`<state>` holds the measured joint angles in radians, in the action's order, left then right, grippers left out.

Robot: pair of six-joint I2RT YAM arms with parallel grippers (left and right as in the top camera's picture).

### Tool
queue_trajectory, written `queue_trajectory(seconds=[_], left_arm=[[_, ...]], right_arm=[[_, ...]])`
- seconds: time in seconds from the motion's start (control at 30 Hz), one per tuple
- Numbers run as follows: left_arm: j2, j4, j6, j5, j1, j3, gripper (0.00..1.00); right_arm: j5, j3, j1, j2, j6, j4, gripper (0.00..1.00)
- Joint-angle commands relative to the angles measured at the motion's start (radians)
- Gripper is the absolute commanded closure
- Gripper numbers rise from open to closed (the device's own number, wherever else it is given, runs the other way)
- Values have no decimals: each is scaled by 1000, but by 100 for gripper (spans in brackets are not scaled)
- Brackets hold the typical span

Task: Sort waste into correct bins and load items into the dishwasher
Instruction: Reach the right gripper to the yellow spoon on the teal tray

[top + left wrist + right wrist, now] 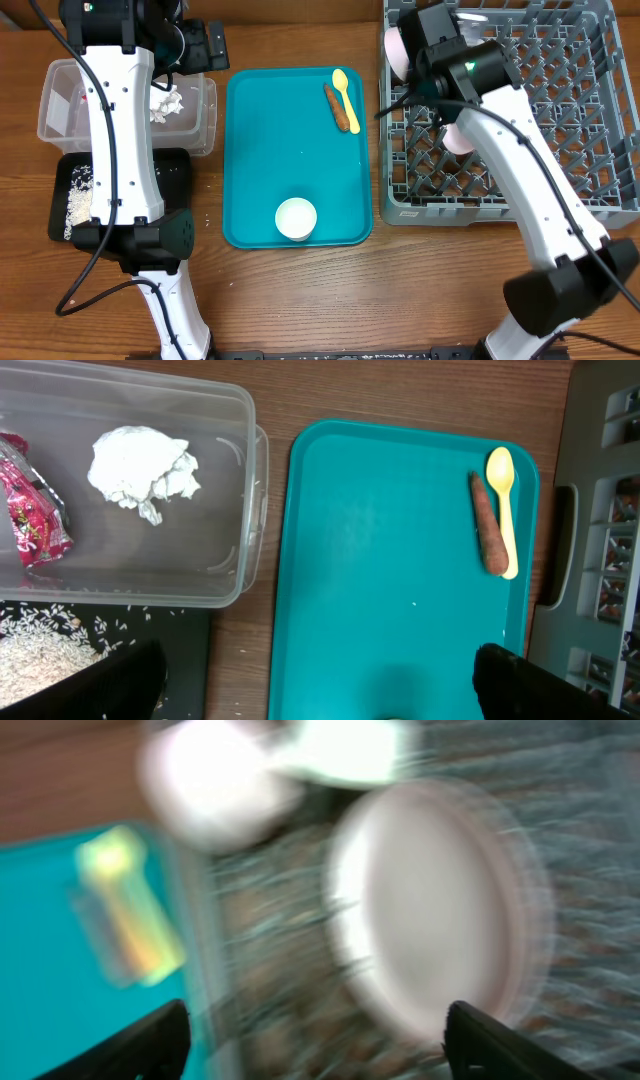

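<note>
Right wrist view was blurred: R gripper (310, 1045) wide, empty, near plate (430, 910) in dish rack (590, 120); fast arm swing could knock plate over. L gripper (320, 680) wide, empty; carrot (488, 525) lay just beside spoon (503, 500), so mis-pick risk.

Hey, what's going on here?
Tidying up is under way. The right arm's open fingers hover over the grey plastic dish rack holding a round white-pink plate. The left arm's fingers are open and empty. An orange carrot piece, yellow plastic spoon and small white cup sit on the teal tray.
</note>
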<state>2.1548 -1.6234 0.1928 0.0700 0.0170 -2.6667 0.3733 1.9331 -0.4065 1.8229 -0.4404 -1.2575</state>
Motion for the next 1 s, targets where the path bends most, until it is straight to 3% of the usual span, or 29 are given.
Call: queue_trajectory(seconds=[0.0, 0.3, 0.97], left_arm=[[-17, 2, 10, -7, -3, -18, 0], [-17, 2, 10, -7, -3, -18, 0], [-17, 78, 17, 12, -3, -18, 0]], right_arm=[[-345, -27, -34, -13, 71, 8, 23], [-607, -211, -78, -13, 70, 98, 30], [-565, -245, -91, -14, 75, 145, 32]])
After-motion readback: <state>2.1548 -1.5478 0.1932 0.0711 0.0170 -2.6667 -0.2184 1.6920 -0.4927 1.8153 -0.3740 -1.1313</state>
